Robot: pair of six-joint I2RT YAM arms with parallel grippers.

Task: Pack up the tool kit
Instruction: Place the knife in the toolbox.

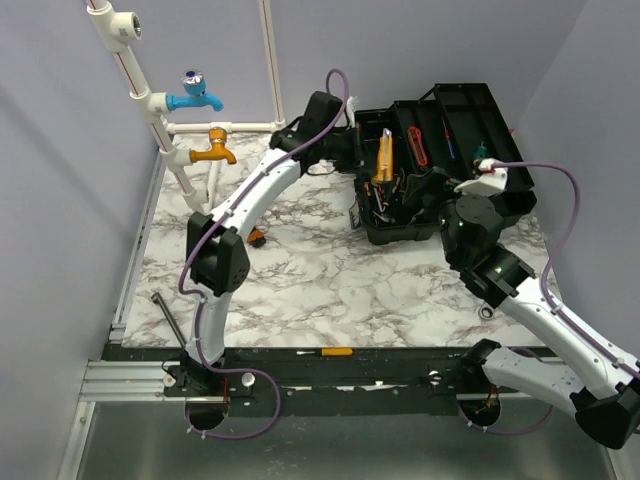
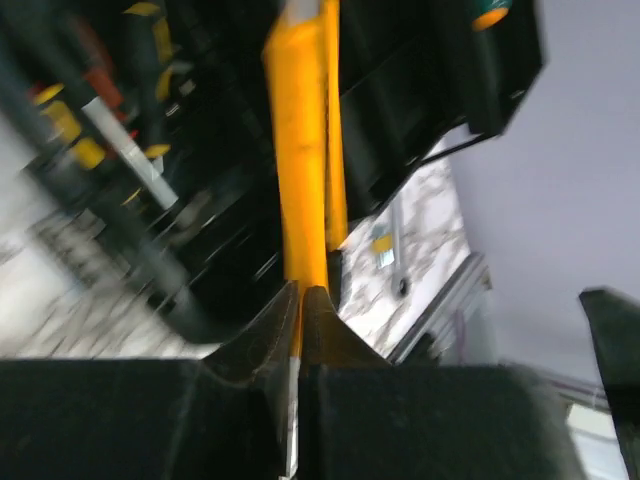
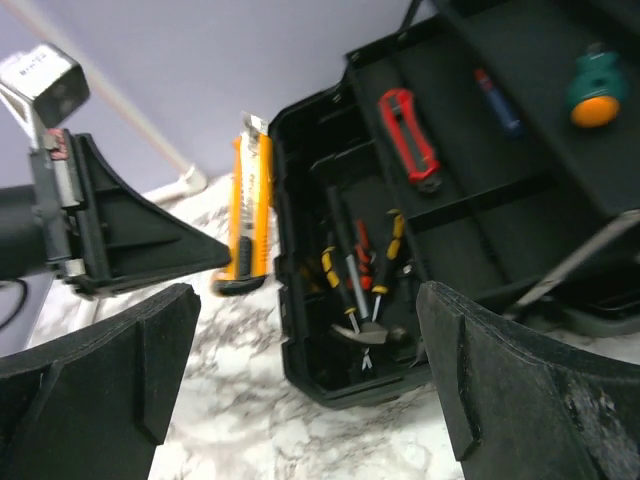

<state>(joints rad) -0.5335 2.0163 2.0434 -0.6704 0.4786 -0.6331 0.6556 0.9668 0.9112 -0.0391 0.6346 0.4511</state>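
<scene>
Top external, box: toolbox [image 1: 445,175], black, lid thrown back, upper right of centre on the marble table [image 1: 300,290].
Top external, risk: yellow knife [image 1: 383,158] hangs at the box's left-hand rim. Let go there, it could catch the wall and fall to the table instead of into the well.
Top external, risk: both arms crowd the one opening, so a swing by either could knock the other or shove the box.
Top external, loose item: screwdriver [image 1: 330,352] with a yellow handle lies on the dark rail [image 1: 420,365] at lower centre, not yet packed.
Left wrist, risk: the knife is held by one end only, so the long body may pivot or slide out when it is lowered.
Left wrist, tool: left gripper [image 2: 302,300], jaws almost together and pinched on the knife's end. The knife runs up the frame toward the box. The view is blurred.
Right wrist, risk: the knife shows just left of the box wall. Whether it is over the well cannot be told.
Right wrist, tool: right gripper [image 3: 305,330], jaws spread wide, holding nothing, touching nothing, facing the open box at centre frame.
Right wrist, contents: red knife [image 3: 408,135] in the tray, upper centre; hand tools [image 3: 360,290] heaped low in the main well.
</scene>
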